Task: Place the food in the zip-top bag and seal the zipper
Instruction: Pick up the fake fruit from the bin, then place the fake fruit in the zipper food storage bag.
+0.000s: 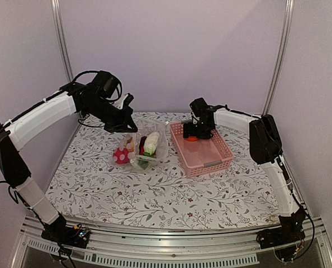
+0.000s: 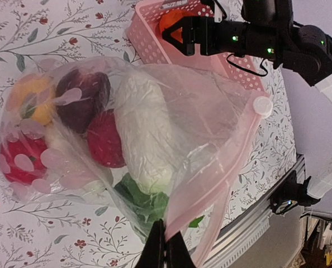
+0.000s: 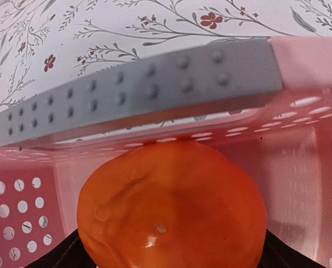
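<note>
Several foods [image 2: 146,128] fill the zip-top bag [image 2: 210,117], its edge pinched in the closed left hand [image 2: 165,248]. The right hand [image 1: 193,134] stands wide around orange food [image 3: 171,206] in the pink basket [image 1: 210,157]

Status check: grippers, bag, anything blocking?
Left gripper shut on zip-top bag mouth edge, holding it open. Right gripper straddling orange fruit in pink basket, grip unconfirmed. Other food already bagged. Nothing seen between basket and bag.
</note>
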